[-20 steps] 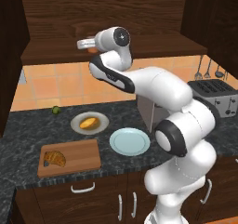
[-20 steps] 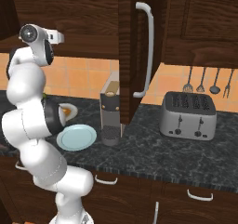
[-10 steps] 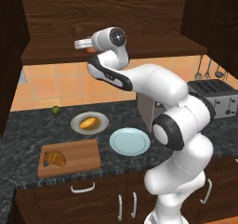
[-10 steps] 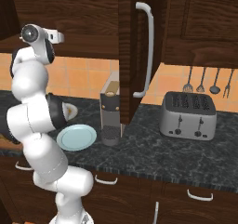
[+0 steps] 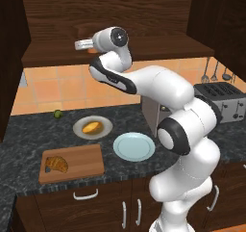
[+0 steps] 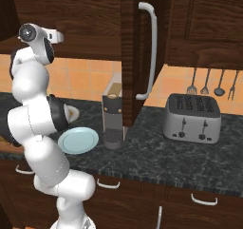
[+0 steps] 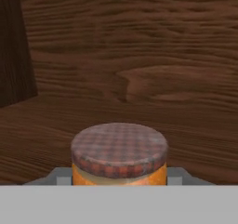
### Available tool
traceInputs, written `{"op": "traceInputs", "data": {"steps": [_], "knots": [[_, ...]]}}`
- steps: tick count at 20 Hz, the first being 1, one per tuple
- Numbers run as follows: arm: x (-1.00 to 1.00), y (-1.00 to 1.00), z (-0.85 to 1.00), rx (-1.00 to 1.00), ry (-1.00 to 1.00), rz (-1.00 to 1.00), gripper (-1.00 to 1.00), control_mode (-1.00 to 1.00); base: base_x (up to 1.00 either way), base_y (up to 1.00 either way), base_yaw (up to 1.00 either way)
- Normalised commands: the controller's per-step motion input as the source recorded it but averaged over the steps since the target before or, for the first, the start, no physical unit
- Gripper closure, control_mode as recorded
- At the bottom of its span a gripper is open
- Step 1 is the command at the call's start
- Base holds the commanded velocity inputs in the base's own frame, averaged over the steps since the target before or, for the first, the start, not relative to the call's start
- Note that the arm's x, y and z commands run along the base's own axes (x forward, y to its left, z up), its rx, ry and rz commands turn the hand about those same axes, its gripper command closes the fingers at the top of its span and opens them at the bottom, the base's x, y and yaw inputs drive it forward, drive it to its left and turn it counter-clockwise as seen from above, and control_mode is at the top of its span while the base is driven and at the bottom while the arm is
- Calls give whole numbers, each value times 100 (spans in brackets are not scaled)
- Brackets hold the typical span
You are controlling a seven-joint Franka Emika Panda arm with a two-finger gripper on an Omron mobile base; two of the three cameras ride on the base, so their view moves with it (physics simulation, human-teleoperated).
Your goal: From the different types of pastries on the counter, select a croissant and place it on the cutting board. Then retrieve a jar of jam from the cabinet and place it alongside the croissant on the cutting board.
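The jar of jam, with orange contents and a checked greyish lid, is held over the cabinet's plank shelf. My gripper is closed on it, and one grey fingertip shows close on each side of the jar. In the left base view the gripper reaches over the shelf at the upper left. The croissant lies on the left part of the cutting board on the counter. The golden bun rests on a grey plate.
An empty pale blue plate lies right of the board. A small green lime sits by the back wall. The open cabinet door hangs beside a coffee machine. A toaster stands at the right.
The hand has moved a little left and up over the shelf with the jar. Croissant, bun and plates have not moved.
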Motion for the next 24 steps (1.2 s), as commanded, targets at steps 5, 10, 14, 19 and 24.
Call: {"op": "traceInputs", "data": {"steps": [5,10,14,19,24], "knots": [[-41,-21,34,1,0,-1,100,-100,0,0,0],[-74,-6,35,0,-2,-1,100,-100,0,0,0],[-100,0,-1,0,-5,0,100,-100,0,0,0],[-100,0,-19,0,-1,0,100,-100,0,0,0],[-100,-1,-39,0,0,0,100,-100,0,0,0]]}}
